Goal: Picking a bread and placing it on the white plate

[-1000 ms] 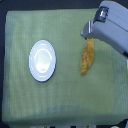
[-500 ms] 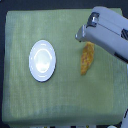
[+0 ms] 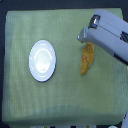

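Note:
The bread (image 3: 87, 59), a long golden-orange loaf, lies on the green cloth in the exterior view's right half, pointing roughly up and down. The white plate (image 3: 42, 60) sits empty to its left, about a plate's width away. My gripper (image 3: 82, 37) reaches in from the upper right on a grey-white arm. Its tip hovers at the loaf's upper end and hides a little of it. The fingers blur into one grey shape, so I cannot make out whether they are open or shut, or whether they touch the bread.
A green mat (image 3: 30, 100) covers nearly the whole view. Its edges run along the top, the left and the bottom. The bulky forearm (image 3: 112, 37) fills the upper right corner.
The gripper tip has shifted slightly down and toward the exterior view's left, ending at the loaf's upper end. Bread and plate have stayed where they were.

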You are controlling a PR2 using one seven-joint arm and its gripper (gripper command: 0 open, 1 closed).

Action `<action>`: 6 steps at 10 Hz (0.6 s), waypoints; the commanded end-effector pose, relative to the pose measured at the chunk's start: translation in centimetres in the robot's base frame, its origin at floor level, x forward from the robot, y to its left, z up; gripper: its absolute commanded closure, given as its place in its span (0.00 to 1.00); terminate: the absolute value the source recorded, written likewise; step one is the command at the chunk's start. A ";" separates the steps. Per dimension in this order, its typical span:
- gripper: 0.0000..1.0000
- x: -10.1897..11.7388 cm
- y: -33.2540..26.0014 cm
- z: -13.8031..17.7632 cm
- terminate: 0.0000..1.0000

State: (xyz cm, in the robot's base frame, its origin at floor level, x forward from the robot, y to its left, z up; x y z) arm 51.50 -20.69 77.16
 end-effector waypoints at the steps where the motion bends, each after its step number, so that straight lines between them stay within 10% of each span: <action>1: 0.00 0.8 -1.7 -3.1 0.00; 6: 0.00 0.7 -0.7 -3.6 0.00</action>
State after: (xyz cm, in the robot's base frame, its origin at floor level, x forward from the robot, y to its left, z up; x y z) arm 52.38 -22.32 73.99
